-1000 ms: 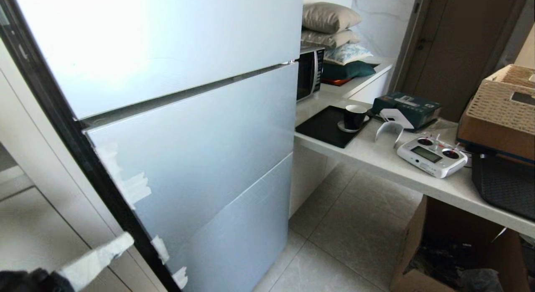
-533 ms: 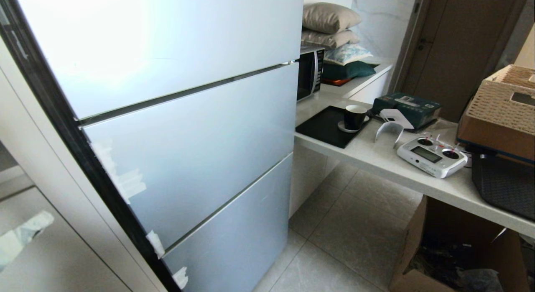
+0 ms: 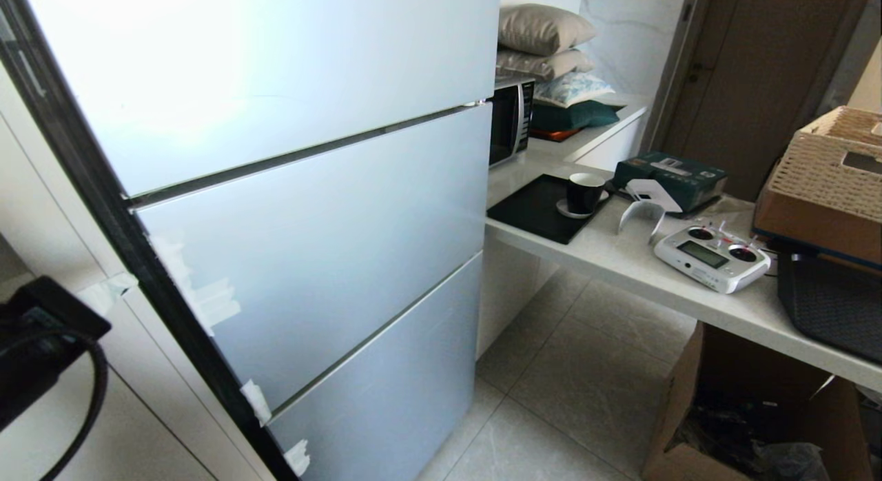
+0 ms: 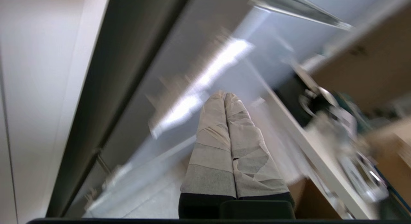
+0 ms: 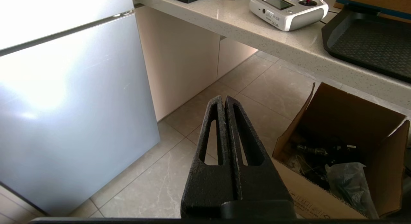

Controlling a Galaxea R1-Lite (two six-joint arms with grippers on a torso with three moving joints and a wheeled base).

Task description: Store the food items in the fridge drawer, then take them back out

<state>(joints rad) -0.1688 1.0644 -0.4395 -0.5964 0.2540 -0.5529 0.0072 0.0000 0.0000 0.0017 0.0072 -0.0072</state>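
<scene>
The fridge stands shut, its matte silver-blue middle panel (image 3: 331, 240) flush with the panels above and below. The fridge drawer and the food items are hidden behind them. My left arm's black wrist (image 3: 34, 343) shows at the lower left of the head view, beside the fridge's dark side edge (image 3: 138, 260). In the left wrist view, my left gripper (image 4: 223, 95) is shut and empty, its tape-wrapped fingers pressed together and pointing along the fridge front. My right gripper (image 5: 223, 99) is shut on nothing and hangs over the tiled floor.
To the fridge's right, a pale counter (image 3: 620, 260) holds a black tray (image 3: 530, 212), a mug (image 3: 586, 191), a white remote controller (image 3: 712, 257) and a wicker basket (image 3: 827, 164). An open cardboard box (image 3: 744, 412) sits on the floor under it.
The middle fridge panel, slightly ajar a second ago, now sits shut. My left arm swung from the bottom left corner out to the left and has risen beside the fridge's edge.
</scene>
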